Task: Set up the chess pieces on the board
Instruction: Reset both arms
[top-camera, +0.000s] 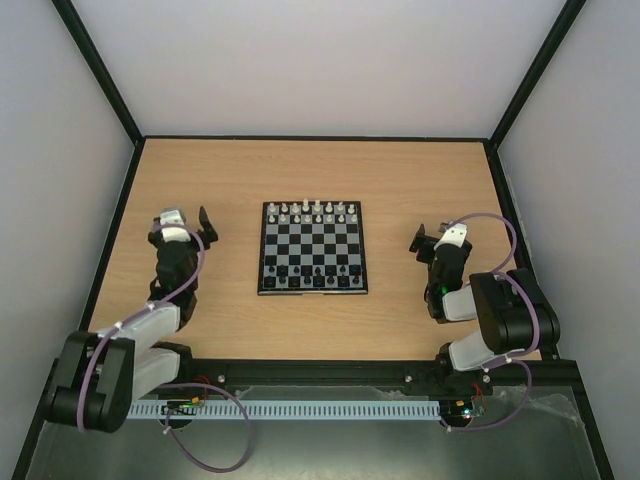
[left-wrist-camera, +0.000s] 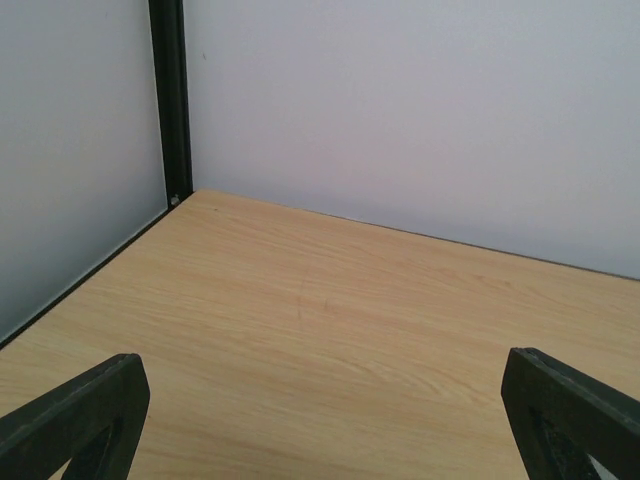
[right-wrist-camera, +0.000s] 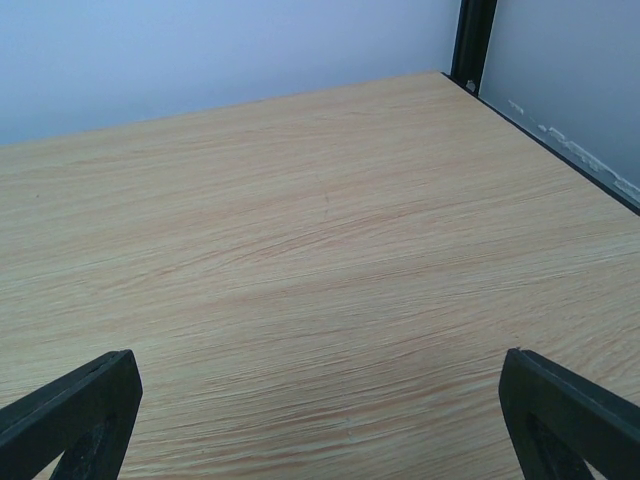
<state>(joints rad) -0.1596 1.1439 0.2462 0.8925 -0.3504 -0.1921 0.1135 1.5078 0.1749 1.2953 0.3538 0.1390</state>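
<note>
Left claw (top-camera: 188, 222) and right claw (top-camera: 432, 238) both gape wide over the desk (top-camera: 400, 180), holding nothing. The board (top-camera: 313, 247) lies between them, apart from each, with chess pieces (top-camera: 313, 211) along its far and near rows.

Wood-grain table (top-camera: 400, 180), glossy board (top-camera: 313, 291)
You see a matt, pale wood-grain table; at its middle the board shows shiny silvery squares against black.
</note>
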